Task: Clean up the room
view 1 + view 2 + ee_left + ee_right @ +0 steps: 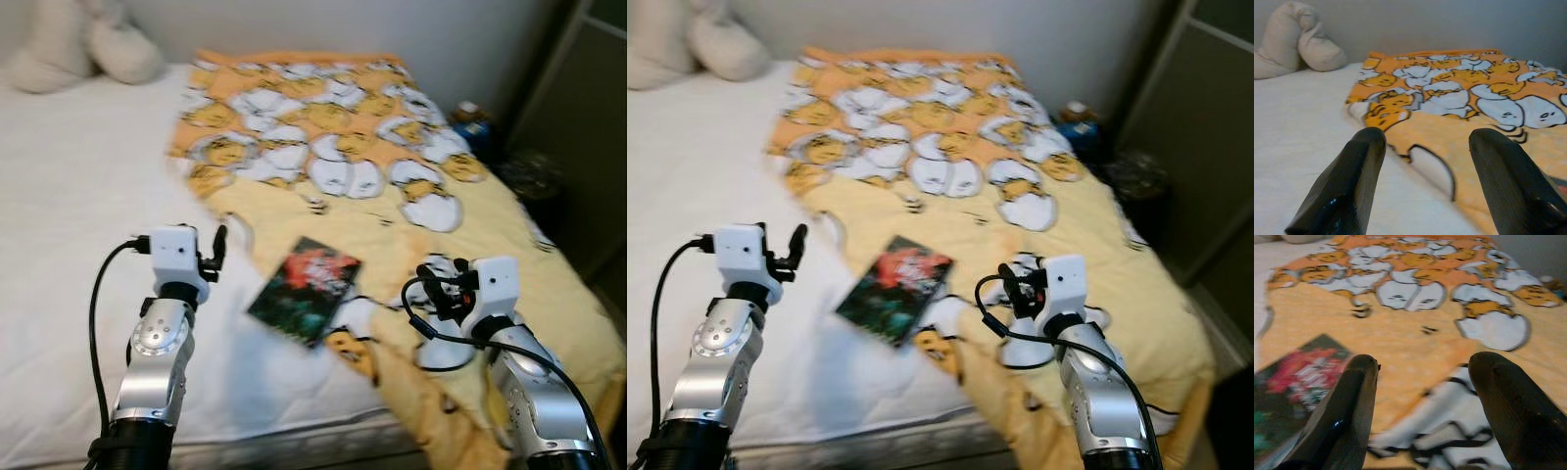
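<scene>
A dark book [305, 289] with a red and green cover lies on the bed, partly on the white sheet [78, 196] and partly on the yellow cartoon blanket [333, 147]. My left gripper [219, 247] is held open above the sheet, left of the book. My right gripper [431, 279] is open over the blanket, right of the book. In the right wrist view the book [1293, 377] lies just beside one finger [1347, 416]. The left wrist view looks across the blanket's edge [1420, 156] between open fingers [1347, 191].
A cream pillow [73, 44] rests at the bed's far left corner. A blue object [473, 119] sits by the wall beyond the bed's right side. Dark furniture [578, 127] stands on the right. The bed's near edge [294, 436] runs below the book.
</scene>
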Motion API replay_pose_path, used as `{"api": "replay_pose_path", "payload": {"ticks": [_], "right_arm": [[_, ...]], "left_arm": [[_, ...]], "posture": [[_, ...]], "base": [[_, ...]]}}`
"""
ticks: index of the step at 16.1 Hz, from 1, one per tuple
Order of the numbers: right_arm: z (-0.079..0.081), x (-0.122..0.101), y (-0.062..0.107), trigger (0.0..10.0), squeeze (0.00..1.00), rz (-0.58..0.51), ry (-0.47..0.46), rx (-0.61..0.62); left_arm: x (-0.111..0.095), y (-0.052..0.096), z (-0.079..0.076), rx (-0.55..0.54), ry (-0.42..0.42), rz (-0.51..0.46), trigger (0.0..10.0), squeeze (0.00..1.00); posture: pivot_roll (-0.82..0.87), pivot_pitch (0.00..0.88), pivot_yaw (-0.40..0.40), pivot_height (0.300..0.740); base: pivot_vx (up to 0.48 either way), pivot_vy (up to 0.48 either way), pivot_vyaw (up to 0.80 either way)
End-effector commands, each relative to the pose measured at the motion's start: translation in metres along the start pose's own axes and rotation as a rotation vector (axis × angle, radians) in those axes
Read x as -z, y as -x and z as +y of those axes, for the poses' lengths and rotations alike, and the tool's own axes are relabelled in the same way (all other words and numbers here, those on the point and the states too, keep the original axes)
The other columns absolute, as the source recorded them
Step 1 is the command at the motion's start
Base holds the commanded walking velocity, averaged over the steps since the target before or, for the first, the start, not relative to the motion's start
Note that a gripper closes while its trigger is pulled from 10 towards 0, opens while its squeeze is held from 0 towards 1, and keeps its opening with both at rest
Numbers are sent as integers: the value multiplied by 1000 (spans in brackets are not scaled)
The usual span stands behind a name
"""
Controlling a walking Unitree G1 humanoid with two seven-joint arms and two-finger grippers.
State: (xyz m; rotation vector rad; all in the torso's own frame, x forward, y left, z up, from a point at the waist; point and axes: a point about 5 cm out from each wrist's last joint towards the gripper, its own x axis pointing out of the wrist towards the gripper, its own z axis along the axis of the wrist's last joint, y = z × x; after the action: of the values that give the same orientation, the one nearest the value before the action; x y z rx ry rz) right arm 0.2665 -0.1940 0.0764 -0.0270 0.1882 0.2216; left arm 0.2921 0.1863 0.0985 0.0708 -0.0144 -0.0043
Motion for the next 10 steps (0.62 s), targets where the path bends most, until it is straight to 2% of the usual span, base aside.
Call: {"api": "replay_pose_path", "payload": {"ticks": [1, 10], "right_arm": [[0, -3, 2, 10000, 0, -7, 3, 2], [-1, -1, 4, 10000, 0, 6, -8, 12]], "left_arm": [[1, 0, -2, 10, 7, 13, 10000, 0], [1, -3, -8, 30, 1, 20, 10000, 0]], "posture": [[-102, 0, 3, 740], [-110, 0, 8, 740]], "base": [[0, 0, 0], [0, 0, 0]]}}
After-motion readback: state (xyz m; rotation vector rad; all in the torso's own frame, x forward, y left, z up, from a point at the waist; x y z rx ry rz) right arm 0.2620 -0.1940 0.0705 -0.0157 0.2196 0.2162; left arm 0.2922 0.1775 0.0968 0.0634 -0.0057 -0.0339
